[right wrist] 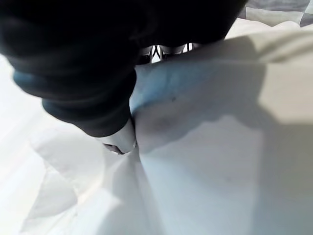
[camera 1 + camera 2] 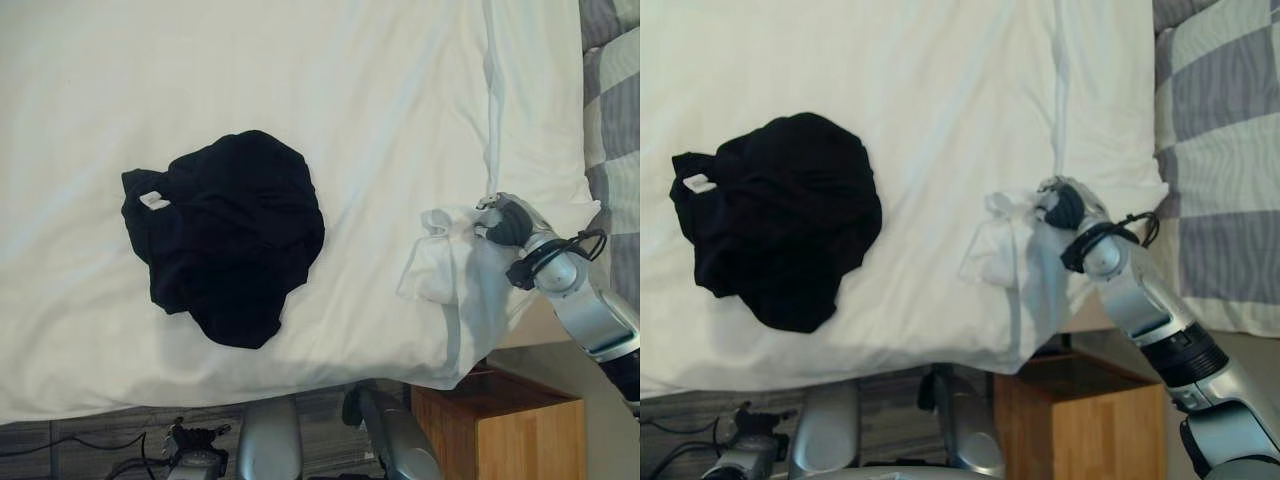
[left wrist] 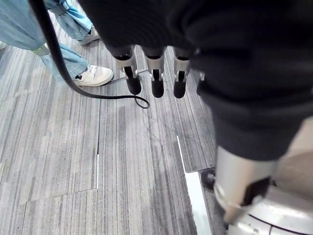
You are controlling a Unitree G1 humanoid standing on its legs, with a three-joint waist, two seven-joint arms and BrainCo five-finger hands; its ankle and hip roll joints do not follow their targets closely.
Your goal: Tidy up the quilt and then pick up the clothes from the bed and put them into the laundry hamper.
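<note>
Right now your largest thing is the white quilt (image 2: 300,90), which is lying spread over the bed across most of both eye views, its near edge running along the bedside in front of you. Its corner by the pillow end is bunching up into a crumpled fold, and your right hand (image 2: 505,225) is sitting on that fold with its fingers curled into the cloth; the right wrist view is showing white fabric gathered tight against the hand. Judging from this, you are working on the quilt step, and the pull wants to go along the near edge.

Next in size, the black clothes (image 2: 225,235) are lying in one heap on the quilt, well apart from that hand and off toward your left side, so your left arm is the nearer one for them. Your left hand (image 3: 156,78) is hanging low over the grey striped floor (image 3: 73,171), fingers straight and holding nothing, with a person's legs and white shoe (image 3: 95,76) standing near.

A checked pillow (image 2: 1220,150) is lying beyond the quilt's corner, and a wooden nightstand (image 2: 500,425) is standing below it.
</note>
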